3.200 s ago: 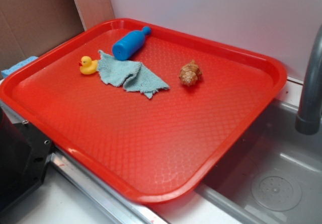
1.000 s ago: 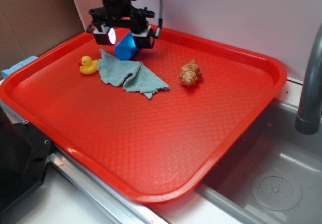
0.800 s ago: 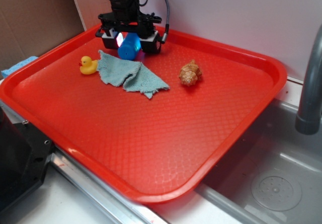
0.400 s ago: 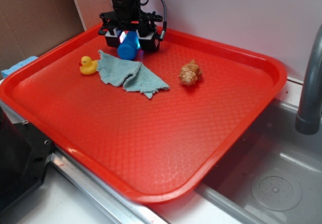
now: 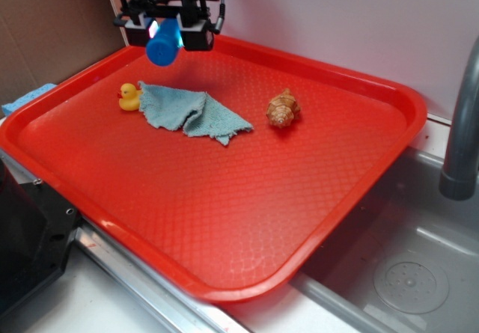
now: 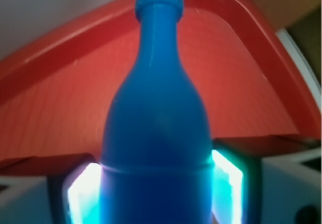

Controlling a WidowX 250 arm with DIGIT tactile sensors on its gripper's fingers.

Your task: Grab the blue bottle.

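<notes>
Cardboard [image 5: 45,26]: we see a brown sheet standing at the far left, behind the tray.
Sponge [image 5: 26,97]: a light blue corner pokes out just left of the tray's left rim.
Tray [image 5: 247,221]: a large red textured tray fills most of our view, sitting beside a grey sink.
Gripper [image 5: 165,28]: we find the black claw raised over the tray's far left corner, clamped around the blue bottle.
Blue bottle [image 5: 164,43]: it hangs in the claw, clear of the tray floor, its round base facing us; in the wrist view [image 6: 156,133] its body fills the middle, cap pointing away toward the tray's rim, with a glowing finger [image 6: 83,194] pressed on each side.
Duck [image 5: 129,96]: a small yellow toy sits on the tray, touching the cloth's left edge.
Cloth [image 5: 191,112]: a pale teal terry cloth lies crumpled, below the claw.
Brown toy [image 5: 283,109]: a small ridged lump sits right of the cloth.
Sink [image 5: 408,266]: grey basin at near right.
Tap [image 5: 462,116]: a grey pipe rises at the right edge.
</notes>
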